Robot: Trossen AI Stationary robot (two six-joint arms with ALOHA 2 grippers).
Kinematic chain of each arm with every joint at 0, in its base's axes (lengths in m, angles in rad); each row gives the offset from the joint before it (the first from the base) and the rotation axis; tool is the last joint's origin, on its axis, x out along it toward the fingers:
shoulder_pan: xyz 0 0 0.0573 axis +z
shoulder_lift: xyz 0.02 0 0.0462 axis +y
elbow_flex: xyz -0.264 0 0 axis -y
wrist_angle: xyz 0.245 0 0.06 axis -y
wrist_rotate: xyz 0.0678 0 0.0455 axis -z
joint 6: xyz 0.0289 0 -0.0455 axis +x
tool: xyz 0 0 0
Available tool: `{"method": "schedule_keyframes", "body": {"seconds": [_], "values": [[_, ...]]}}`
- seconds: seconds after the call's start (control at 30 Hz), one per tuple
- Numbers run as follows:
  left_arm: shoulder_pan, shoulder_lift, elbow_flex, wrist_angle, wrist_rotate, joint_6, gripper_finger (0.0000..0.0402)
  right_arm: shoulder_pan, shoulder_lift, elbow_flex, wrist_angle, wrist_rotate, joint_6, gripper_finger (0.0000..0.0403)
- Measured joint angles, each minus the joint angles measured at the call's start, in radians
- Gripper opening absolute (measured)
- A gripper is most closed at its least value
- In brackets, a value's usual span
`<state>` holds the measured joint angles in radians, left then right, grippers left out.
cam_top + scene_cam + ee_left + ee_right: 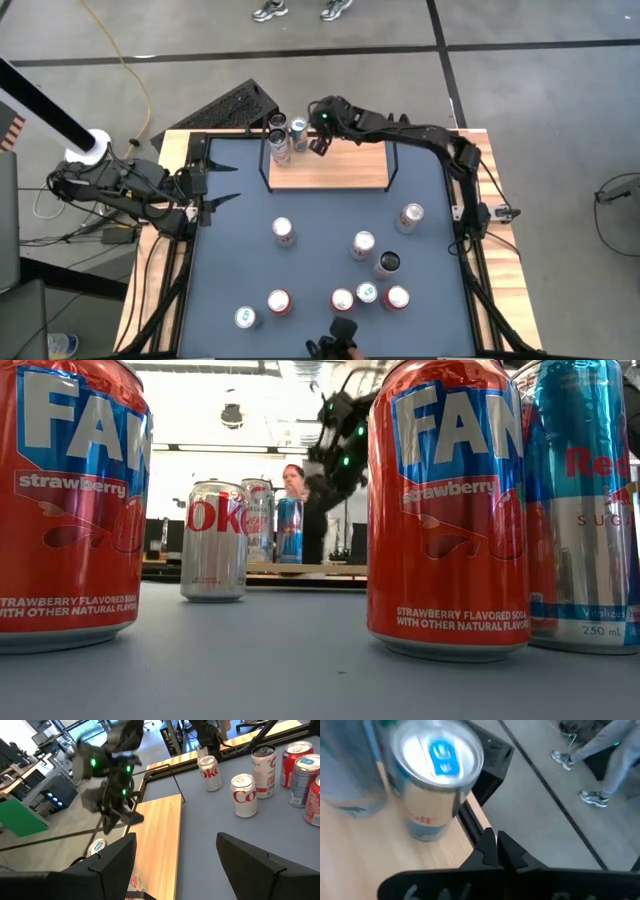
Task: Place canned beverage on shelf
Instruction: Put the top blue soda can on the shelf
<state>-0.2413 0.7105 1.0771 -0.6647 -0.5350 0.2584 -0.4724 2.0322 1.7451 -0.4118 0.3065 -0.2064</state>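
Right gripper (492, 851) is closed on nothing beside the blue-tab can (436, 775) standing on the shelf (340, 165); lift clear without nudging it.

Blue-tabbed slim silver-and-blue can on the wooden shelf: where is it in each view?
High view: slim silver-and-blue can on the light-wood shelf's far left corner.
Low view: far centre, beside two cans.
Left wrist view: top only, behind that arm's own finger.
Right wrist view: upper left.
Shared landmark: the shelf.
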Motion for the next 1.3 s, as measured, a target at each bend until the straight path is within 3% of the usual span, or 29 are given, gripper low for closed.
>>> {"method": "schedule_keyframes", "body": {"seconds": [0.23,0.47,0.63,0.93,1.03,1.3], "values": [[0.0,0.002,0.0,-0.007,0.025,-0.016,0.0266,0.05,-0.086,0.001,-0.036,-0.185,0.022,0.0],[0.0,0.002,0.0,-0.005,0.025,-0.021,0.0266,0.073,-0.049,0.0,0.1,-0.189,-0.032,0.0],[0.0,0.002,0.0,-0.004,0.024,-0.035,0.0266,0.079,-0.048,0.0,0.099,-0.181,-0.183,0.0012],[0.0,0.002,0.0,-0.004,0.003,-0.029,0.0266,0.064,-0.047,0.0,0.133,-0.177,-0.206,0.0045],[0.0,0.002,0.0,-0.004,0.0,-0.028,0.0266,0.054,-0.048,0.0,0.14,-0.23,-0.238,0.0049],[0.0,0.002,0.0,-0.004,-0.004,-0.027,0.0266,0.053,-0.048,0.0,0.156,-0.277,-0.29,0.0108]]}}
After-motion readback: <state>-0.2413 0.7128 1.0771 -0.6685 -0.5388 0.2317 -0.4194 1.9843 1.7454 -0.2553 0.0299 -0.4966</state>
